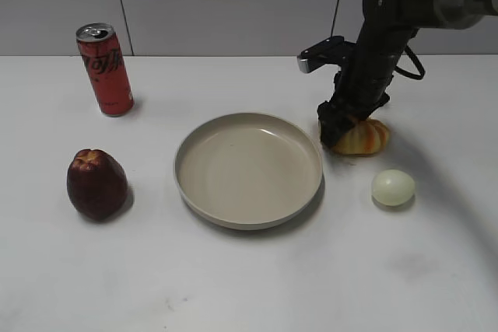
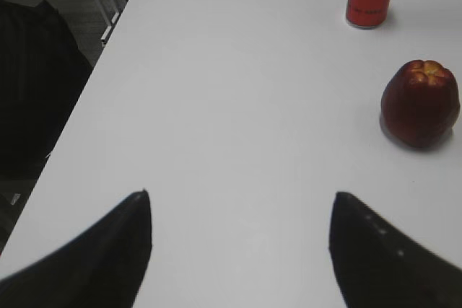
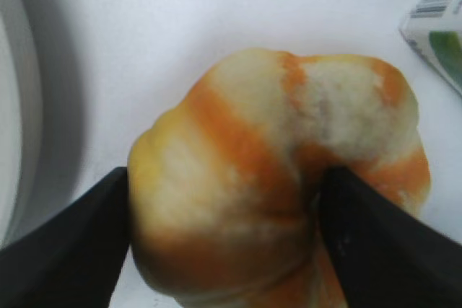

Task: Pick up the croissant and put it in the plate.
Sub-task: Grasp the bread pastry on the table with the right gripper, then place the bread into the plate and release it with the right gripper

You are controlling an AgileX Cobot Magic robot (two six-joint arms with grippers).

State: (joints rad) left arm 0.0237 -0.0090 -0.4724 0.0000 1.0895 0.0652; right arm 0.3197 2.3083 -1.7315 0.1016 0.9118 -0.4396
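Observation:
The croissant (image 1: 367, 138), glossy with orange and pale yellow stripes, lies on the white table just right of the plate (image 1: 247, 167), a wide round beige dish. My right gripper (image 1: 337, 127) is down over the croissant's left part. In the right wrist view its two black fingers (image 3: 224, 174) are open on both sides of the croissant (image 3: 274, 149), which fills the frame. The plate's rim (image 3: 14, 106) shows at the left edge there. My left gripper (image 2: 242, 196) is open and empty over bare table; it does not show in the exterior view.
A red soda can (image 1: 105, 69) stands at the back left and a dark red apple (image 1: 96, 183) lies at the front left. A pale egg (image 1: 393, 187) lies in front of the croissant. A white-green carton corner (image 3: 437, 27) is near. The table's left edge (image 2: 86, 91) drops off.

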